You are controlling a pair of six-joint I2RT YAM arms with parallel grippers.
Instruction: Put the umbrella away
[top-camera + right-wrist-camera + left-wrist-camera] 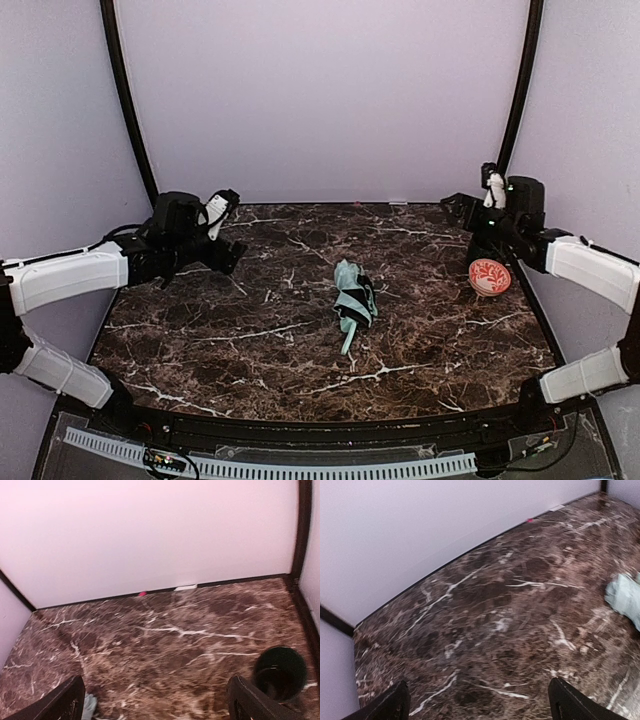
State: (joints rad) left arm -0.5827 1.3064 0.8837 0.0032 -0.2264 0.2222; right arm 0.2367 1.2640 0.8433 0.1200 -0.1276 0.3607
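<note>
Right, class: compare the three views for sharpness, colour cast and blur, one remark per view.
Top view: sharp, lilac cast on the walls, the umbrella crisp on the marble table. Left wrist view: marble veins smeared, the umbrella at the right edge soft. Right wrist view: pink cast on the back wall, the dark round container slightly soft.

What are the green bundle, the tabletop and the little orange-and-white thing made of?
The umbrella looks like thin matte fabric, pale mint: it lies in soft crumpled folds. The table looks like dark brown marble with white veins, though printed laminate could look the same. The orange-and-white round object seems smooth and hard, ceramic or plastic; too small to tell.
</note>
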